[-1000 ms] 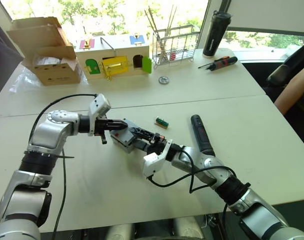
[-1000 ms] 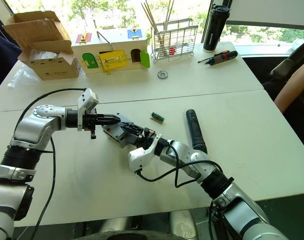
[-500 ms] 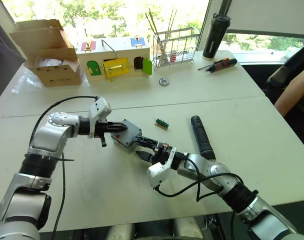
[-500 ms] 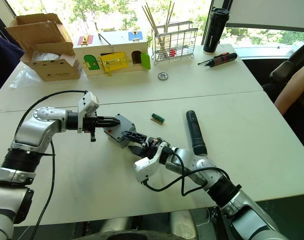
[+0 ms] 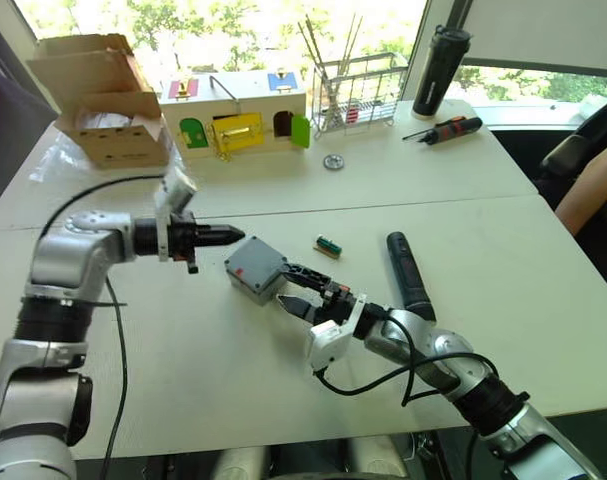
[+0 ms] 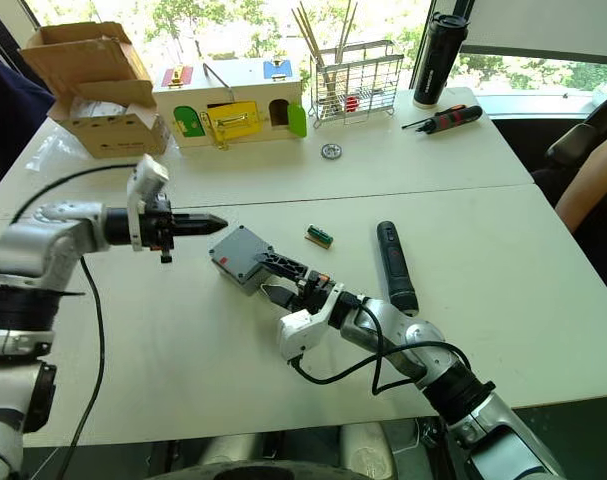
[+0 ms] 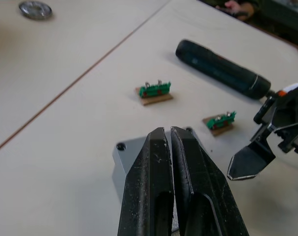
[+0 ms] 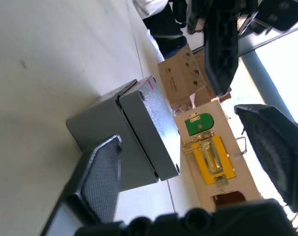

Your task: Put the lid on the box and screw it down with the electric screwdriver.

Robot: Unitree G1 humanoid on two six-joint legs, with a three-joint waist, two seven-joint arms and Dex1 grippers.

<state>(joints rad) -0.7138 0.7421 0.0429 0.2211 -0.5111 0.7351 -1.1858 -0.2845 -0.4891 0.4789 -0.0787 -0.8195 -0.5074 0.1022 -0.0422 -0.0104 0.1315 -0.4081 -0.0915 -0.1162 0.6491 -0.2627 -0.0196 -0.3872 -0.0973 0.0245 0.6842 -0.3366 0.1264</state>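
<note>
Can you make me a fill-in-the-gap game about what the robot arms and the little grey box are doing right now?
1. The lid sits on top of the grey ____.
2. The left gripper has its fingers ____.
3. The right gripper has its fingers ____, right beside the box.
4. The electric screwdriver lies on the ____, held by no gripper.

Missing words: box; shut; open; table
</note>
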